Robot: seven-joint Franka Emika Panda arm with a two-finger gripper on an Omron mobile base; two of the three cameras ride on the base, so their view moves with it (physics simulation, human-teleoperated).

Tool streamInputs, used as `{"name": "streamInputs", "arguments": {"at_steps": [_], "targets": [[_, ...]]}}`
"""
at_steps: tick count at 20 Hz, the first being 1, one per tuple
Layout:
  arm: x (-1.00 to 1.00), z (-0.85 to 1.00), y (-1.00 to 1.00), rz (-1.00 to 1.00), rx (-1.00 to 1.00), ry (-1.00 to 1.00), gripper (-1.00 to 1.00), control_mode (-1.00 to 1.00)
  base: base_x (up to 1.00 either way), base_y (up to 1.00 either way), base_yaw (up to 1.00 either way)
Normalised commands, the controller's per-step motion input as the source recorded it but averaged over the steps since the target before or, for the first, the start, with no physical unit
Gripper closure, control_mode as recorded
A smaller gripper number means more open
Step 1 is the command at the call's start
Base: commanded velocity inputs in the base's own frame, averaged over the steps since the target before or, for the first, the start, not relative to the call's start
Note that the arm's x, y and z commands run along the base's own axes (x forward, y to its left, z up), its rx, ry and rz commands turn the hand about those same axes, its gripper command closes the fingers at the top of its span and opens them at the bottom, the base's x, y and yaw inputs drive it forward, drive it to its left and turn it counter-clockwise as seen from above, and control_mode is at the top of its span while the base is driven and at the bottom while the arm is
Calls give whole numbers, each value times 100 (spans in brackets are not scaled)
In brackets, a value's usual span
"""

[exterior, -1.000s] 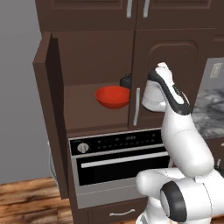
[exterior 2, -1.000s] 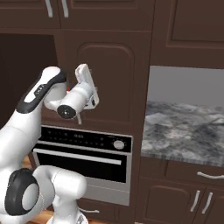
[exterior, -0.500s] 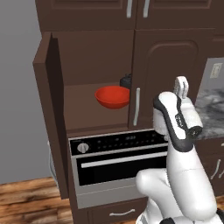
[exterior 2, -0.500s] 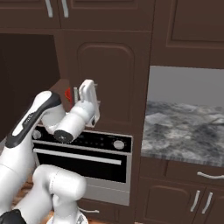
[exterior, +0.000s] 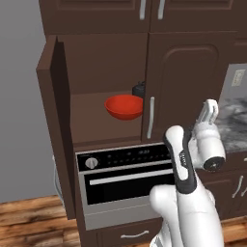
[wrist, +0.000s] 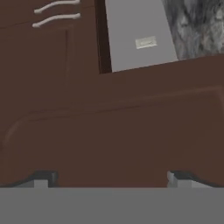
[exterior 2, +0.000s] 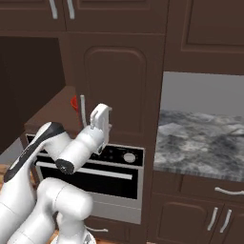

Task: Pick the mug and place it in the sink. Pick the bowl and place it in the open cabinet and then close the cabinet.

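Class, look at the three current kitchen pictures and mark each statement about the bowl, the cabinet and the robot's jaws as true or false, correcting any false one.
1. The bowl sits on the shelf inside the cabinet. True.
2. Both cabinet doors are shut. False: the left door stands open; the right one is closed.
3. The gripper is holding the bowl. False: its jaws stand apart with nothing between them, away from the bowl and in front of the closed right door.
4. A built-in oven sits directly below the cabinet. True.
5. A small dark object stands behind the bowl on the shelf. True.
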Motion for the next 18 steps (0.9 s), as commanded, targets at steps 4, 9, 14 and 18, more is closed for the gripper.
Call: {"name": "streamInputs", "arguments": {"at_steps": [4, 9, 14, 18], "targets": [[-73, 84, -22, 0, 19, 34, -100, -100, 0, 0, 0], [-64, 98, -17, 0, 15, 29, -100, -100, 0, 0, 0], [-81, 79, -11, 0, 8, 25, -100, -100, 0, 0, 0], [-100, 36, -9, 0, 1, 10, -100, -100, 0, 0, 0]]}}
